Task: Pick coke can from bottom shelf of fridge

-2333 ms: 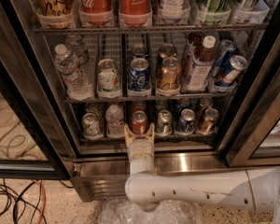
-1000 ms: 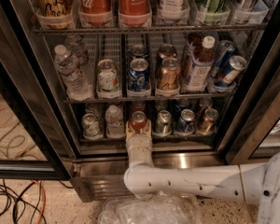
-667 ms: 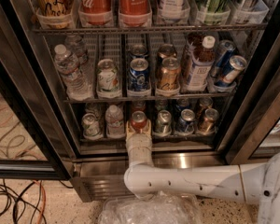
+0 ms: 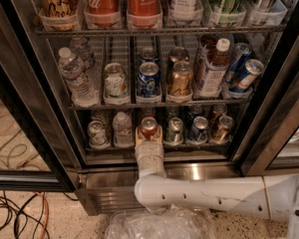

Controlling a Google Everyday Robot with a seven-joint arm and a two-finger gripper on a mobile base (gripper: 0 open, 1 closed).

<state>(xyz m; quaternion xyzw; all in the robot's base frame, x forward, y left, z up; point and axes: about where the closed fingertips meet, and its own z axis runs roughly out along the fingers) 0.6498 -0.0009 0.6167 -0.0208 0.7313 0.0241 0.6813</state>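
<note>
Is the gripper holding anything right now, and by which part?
The gripper is around the lower sides of the coke can, which stands on the bottom shelf; it grips the can.

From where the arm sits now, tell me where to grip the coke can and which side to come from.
Grip the coke can by its round side wall, mid-height, coming straight in from the open front of the bottom shelf. It stands upright, drinks crowd both sides, and the rack above blocks the top. The gripper already grips it from the front.
</note>
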